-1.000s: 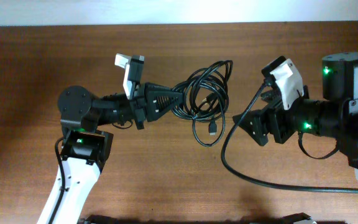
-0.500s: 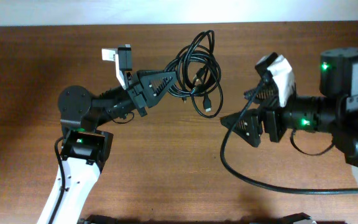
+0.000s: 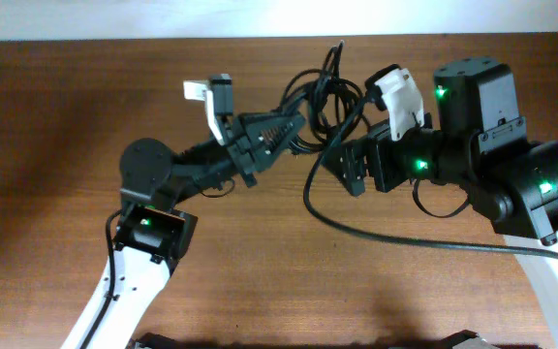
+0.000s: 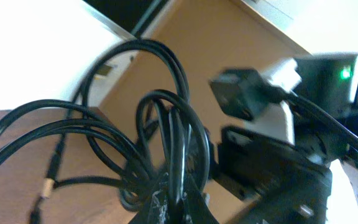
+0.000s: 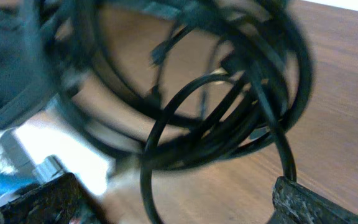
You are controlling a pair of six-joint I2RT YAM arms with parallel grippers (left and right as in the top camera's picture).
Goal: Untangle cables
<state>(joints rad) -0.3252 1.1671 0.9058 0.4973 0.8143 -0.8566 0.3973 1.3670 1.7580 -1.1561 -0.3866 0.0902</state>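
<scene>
Left wrist shows left claw (image 4: pixel 174 208) clamped on cable bundle (image 4: pixel 171 152).

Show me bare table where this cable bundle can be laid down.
Free: the table's left end, beyond the left arm; and the front centre, between that arm and the trailing cable. Crowded: back centre, where the left fingers and right fingers meet at the cable bundle.
</scene>
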